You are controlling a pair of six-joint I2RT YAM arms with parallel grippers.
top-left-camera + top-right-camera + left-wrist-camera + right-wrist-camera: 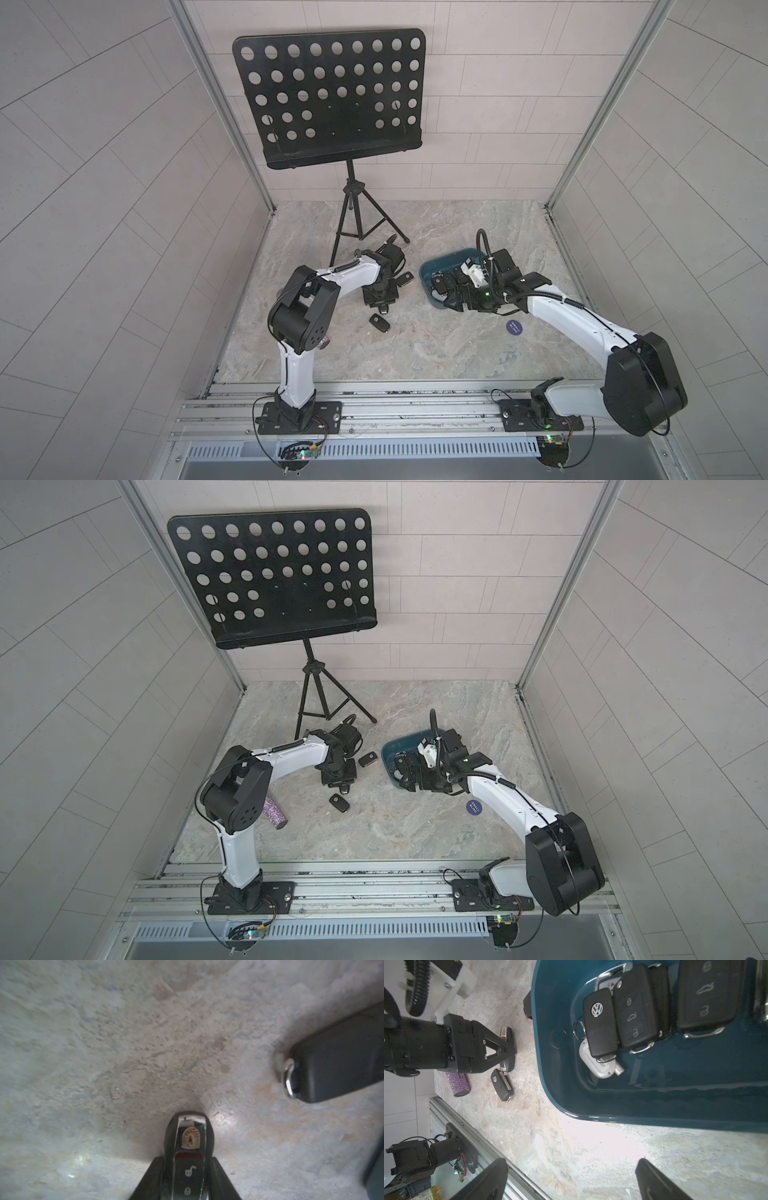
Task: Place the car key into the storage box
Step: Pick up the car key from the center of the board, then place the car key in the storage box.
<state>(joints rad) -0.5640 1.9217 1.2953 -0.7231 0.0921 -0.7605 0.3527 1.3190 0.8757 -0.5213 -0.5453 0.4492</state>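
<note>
Fobs (636, 1012): at least 3 in storage box (643, 1105), 2 loose on table (571, 1136); left gripper (187, 1160) clamps 1 car key (189, 1140), right gripper (572, 1162) gapes empty.

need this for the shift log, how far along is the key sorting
Done: several keys lie in the storage box. In hand: left gripper shut on a crest fob down at the table. Left: boxing it, plus a VW fob and another black fob outside.
</note>
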